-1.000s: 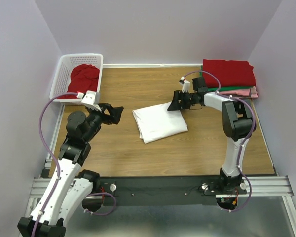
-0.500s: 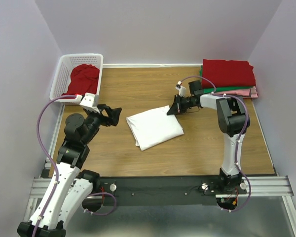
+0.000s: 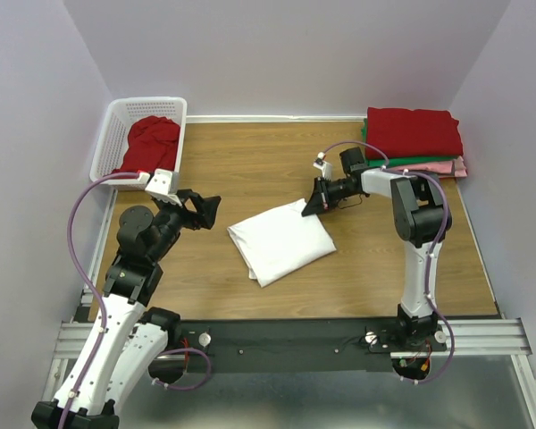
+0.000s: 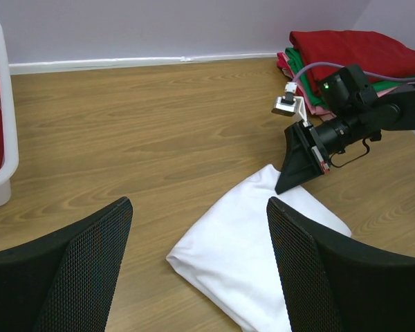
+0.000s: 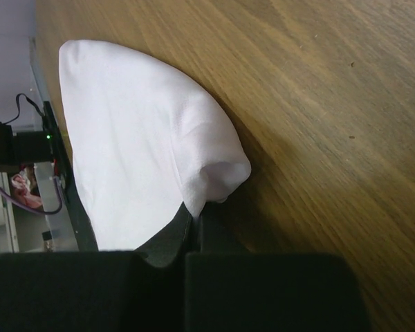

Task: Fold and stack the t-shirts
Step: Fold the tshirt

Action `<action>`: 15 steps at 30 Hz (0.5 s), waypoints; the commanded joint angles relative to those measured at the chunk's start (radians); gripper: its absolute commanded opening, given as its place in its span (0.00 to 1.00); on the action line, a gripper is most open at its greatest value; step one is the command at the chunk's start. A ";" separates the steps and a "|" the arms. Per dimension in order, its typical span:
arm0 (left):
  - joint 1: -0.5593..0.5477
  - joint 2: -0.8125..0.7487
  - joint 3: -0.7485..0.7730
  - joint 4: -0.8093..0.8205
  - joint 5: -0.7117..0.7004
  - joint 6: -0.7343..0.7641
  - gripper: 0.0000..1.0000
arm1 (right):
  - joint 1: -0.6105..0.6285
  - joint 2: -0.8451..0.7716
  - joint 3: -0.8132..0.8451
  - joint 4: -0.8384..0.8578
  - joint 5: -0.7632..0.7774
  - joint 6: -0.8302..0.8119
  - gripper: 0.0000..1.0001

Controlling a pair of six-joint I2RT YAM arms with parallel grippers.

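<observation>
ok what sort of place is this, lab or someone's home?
Likely a lab test cell: plain walls box in a wooden table, an aluminium rail lines its near edge, basket and folded t-shirts look staged.

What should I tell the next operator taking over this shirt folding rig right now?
The left end effector is open and empty, hovering left of the folded white cloth t-shirt in the middle of the table.
The right end effector is shut on that shirt's far corner.
Stack at the far right: folded red t-shirt on top, green t-shirt and pink t-shirt beneath.
A crumpled red t-shirt lies in the white plastic lattice basket.
Done: three stacked, white one folded.
Left: put the white one on the stack, then fold and stack the basket's shirt.
</observation>
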 commanded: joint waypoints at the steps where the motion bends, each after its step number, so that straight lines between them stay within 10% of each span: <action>1: 0.002 -0.013 -0.011 0.009 0.022 0.013 0.86 | 0.005 -0.048 0.001 -0.072 -0.006 -0.098 0.01; 7: 0.002 -0.016 -0.019 0.018 0.025 0.012 0.86 | -0.037 -0.106 -0.029 -0.068 0.138 -0.116 0.04; 10: 0.002 -0.018 -0.020 0.020 0.026 0.012 0.86 | -0.037 -0.127 -0.036 -0.072 0.180 -0.142 0.47; 15: 0.002 -0.019 -0.020 0.023 0.029 0.013 0.86 | -0.035 -0.183 -0.078 -0.077 0.253 -0.188 0.74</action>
